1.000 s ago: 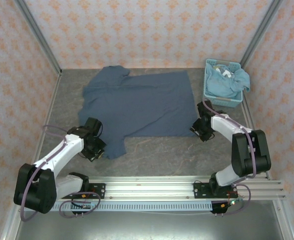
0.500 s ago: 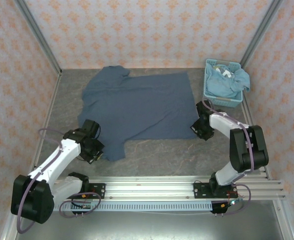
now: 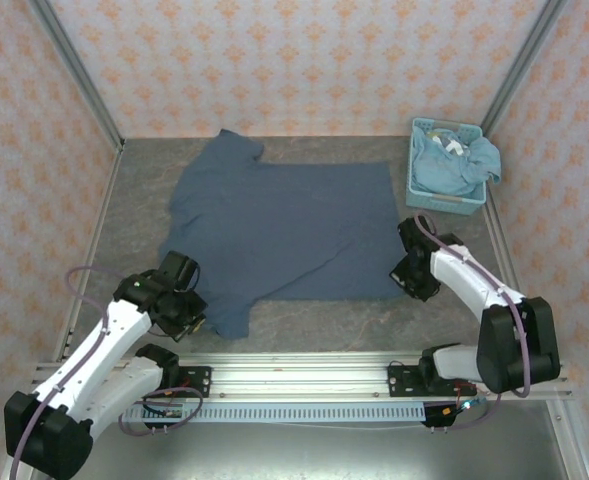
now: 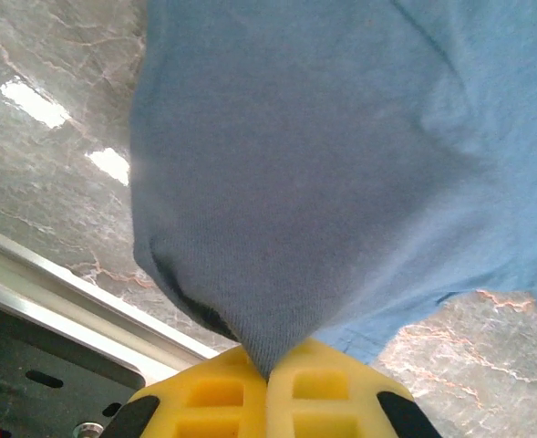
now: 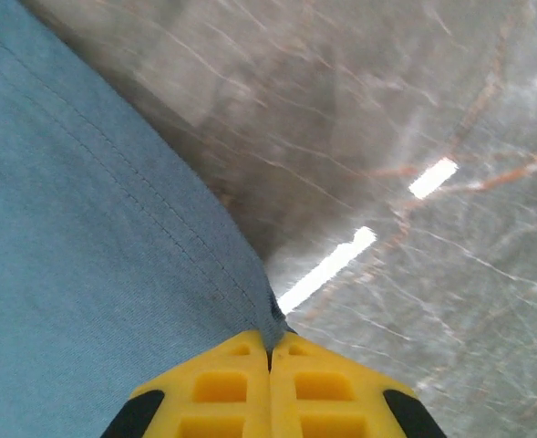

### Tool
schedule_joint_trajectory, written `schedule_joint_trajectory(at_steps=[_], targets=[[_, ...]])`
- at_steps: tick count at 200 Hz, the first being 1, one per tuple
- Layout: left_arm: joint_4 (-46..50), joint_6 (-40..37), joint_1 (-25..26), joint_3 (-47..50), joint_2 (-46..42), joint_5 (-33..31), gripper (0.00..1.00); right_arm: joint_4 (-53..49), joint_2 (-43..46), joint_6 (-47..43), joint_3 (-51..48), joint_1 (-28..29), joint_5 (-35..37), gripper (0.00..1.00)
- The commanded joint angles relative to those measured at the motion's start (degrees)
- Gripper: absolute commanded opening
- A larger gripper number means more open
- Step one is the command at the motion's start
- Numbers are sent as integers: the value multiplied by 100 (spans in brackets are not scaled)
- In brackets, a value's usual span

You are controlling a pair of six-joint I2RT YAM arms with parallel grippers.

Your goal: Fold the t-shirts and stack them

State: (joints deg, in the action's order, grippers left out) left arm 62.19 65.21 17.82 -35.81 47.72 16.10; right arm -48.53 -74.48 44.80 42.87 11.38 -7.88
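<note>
Left fingers point(image 4: 236, 392): we are seeing them pressed together on a pinch of the dark shirt point(image 3: 284, 225), holding its near-left tip; the cloth is fanning out from the yellow tips.
Right fingers point(image 5: 227, 388): we are seeing them closed on the stitched edge of the dark shirt at its near-right corner, with the yellow tips meeting over the hem.
Dark shirt: it is lying spread across the middle of the desk point(image 3: 324, 315), mostly flat. One flap is pointing to the far left and another is reaching toward the near left.
Left arm point(image 3: 114, 330): it is stretching from its base to the shirt's near-left tip.
Right arm point(image 3: 469, 285): it is bending in toward the shirt's near-right corner.
Light shirts point(image 3: 454, 165): they are sitting bunched in the basket point(image 3: 444, 206), with one spilling over its right rim.
Basket: it is standing at the far right of the desk, just beyond the dark shirt's right edge and apart from it.
</note>
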Motion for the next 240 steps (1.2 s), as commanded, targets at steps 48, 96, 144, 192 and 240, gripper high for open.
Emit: schedule_joint_trajectory(at_steps=[48, 96, 144, 192, 240], targets=[[2, 115, 80, -591, 194, -476, 0, -319, -144, 20, -101, 9, 190, 31], [-70, 176, 81, -437, 123, -406, 0, -281, 111, 340, -446, 9, 59, 41], [-162, 132, 87, -422, 220, -370, 0, 268, -76, 451, -696, -89, -44, 36], [-374, 32, 89, -609, 364, -470, 0, 620, -165, 469, -639, -123, 99, 10], [-502, -230, 90, -1226, 549, -786, 0, 220, 176, 421, -417, -119, 181, 0]])
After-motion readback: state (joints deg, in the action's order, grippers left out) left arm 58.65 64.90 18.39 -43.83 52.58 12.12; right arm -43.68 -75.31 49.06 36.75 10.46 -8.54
